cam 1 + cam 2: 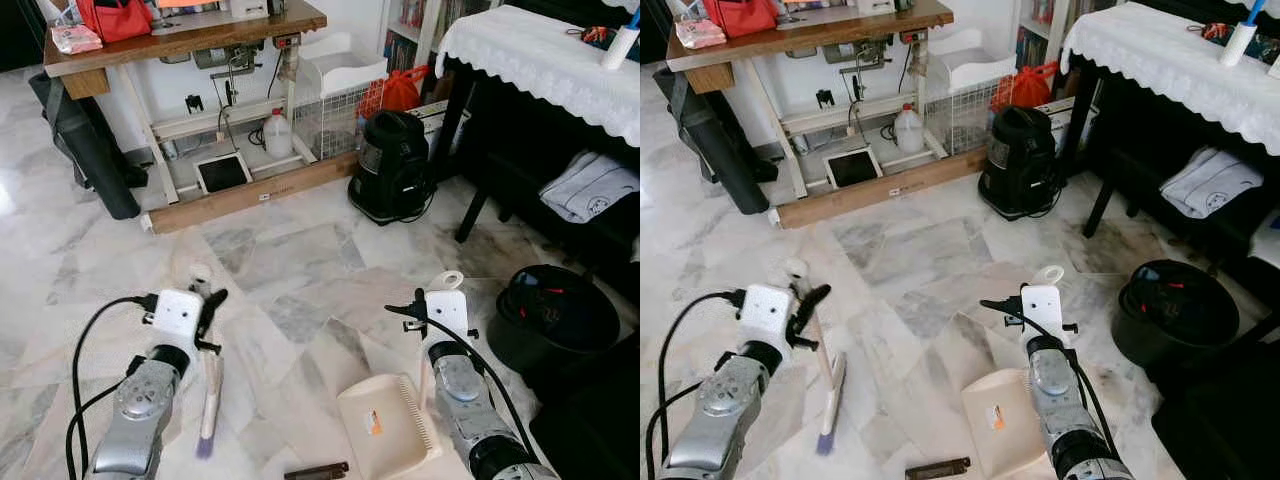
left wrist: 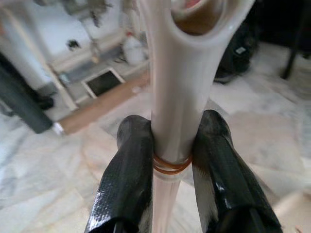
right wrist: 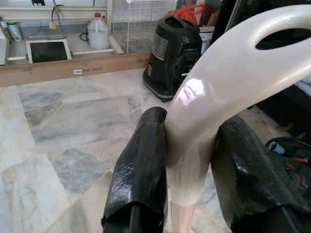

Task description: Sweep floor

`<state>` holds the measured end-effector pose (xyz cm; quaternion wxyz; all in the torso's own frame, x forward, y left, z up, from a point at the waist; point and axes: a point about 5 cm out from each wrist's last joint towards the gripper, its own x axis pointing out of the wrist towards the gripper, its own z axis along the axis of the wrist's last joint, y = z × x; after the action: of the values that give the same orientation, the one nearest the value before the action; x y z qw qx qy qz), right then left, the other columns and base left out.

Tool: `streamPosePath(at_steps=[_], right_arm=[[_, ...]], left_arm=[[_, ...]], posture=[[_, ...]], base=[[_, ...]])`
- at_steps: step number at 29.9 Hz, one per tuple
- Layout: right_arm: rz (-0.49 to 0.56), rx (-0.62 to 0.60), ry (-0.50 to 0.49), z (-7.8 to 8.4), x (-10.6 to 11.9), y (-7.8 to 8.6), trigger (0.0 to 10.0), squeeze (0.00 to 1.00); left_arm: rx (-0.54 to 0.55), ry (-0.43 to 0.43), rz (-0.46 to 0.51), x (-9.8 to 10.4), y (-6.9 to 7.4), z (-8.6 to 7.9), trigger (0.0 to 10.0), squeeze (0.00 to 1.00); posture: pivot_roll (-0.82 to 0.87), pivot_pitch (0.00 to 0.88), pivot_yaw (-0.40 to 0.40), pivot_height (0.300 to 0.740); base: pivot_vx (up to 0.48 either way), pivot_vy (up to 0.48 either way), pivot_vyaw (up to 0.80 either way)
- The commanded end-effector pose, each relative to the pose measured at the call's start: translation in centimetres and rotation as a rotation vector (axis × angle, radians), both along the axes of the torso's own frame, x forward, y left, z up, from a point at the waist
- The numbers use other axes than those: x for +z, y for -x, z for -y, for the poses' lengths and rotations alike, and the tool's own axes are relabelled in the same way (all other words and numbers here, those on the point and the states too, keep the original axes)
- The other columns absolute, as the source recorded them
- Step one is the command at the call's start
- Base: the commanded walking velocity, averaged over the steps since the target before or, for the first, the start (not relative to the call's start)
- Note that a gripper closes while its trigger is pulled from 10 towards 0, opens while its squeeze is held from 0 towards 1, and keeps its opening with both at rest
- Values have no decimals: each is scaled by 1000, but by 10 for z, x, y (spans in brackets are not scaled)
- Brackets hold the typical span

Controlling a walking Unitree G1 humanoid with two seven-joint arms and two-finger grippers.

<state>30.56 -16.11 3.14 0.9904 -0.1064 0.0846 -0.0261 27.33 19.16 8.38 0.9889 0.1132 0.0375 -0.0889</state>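
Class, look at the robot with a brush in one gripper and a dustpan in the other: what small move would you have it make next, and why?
Probably draw the brush toward the dustpan. The left gripper is shut on the brush handle, bristles at the floor; the right gripper is shut on the dustpan handle, and the pan lies on the marble floor. A small dark object lies between them, so a short sweep rightward seems fitting.

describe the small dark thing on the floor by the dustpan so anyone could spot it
Start at the marble floor just in front of the robot, between its two arms. Beside the cream dustpan held by the right gripper lies a dark brown bar, flat on the tiles. Unlike the pale brush, it is short, dark and unheld.
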Motion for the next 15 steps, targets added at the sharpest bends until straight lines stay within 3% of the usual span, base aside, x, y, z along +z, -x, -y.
streamPosePath(at_steps=[1, 3, 7, 9, 15], right_arm=[[-144, 16, 1, -3, -25, 16, 10000, 0], [-142, 16, 0, -4, -25, 16, 10000, 0], [-142, 17, 0, -4, -25, 16, 10000, 0], [-143, 18, -3, -4, -25, 16, 10000, 0], [-151, 23, -6, -5, -26, 17, 10000, 0]], left_arm=[[-5, 42, -44, -6, 2, 1, 10000, 0], [11, 104, -81, -10, 3, 1, 10000, 0], [25, 124, -98, -12, 2, -1, 10000, 0], [41, 173, -146, -19, 1, -3, 10000, 0], [23, 207, -222, -29, 3, -2, 10000, 0]], posture=[[59, 77, 23, 740], [55, 82, 24, 740], [55, 82, 24, 740], [51, 88, 24, 740], [45, 94, 25, 740]], base=[[0, 0, 0], [0, 0, 0], [0, 0, 0], [0, 0, 0], [0, 0, 0]])
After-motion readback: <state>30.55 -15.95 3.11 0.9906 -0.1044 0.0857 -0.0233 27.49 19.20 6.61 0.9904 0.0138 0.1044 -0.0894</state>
